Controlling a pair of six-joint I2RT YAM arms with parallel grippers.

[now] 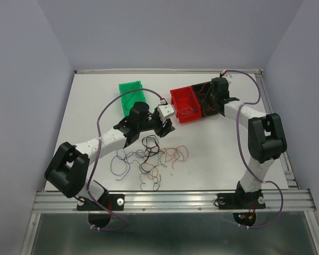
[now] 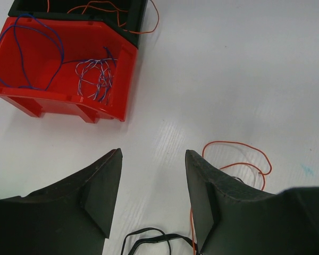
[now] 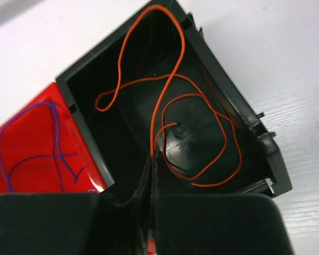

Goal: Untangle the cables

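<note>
The cables (image 1: 151, 155) lie as a loose tangle of black, orange, red and blue-purple strands on the white table, in front of my left gripper (image 1: 166, 127). In the left wrist view that gripper (image 2: 153, 155) stands open well above the table. A black cable loop (image 2: 151, 235) lies between its jaws near their base, and an orange strand (image 2: 239, 143) curls by the right finger. My right gripper (image 3: 153, 154) hangs over the black bin (image 3: 122, 127), shut on an orange cable (image 3: 173, 79) that coils inside the bin.
A red bin (image 2: 64, 98) holding blue-purple wires (image 2: 95, 79) sits beside the black bin (image 1: 204, 95) at the back right. A green bin (image 1: 132, 94) lies at the back centre-left. An aluminium rail (image 1: 170, 199) runs along the near table edge.
</note>
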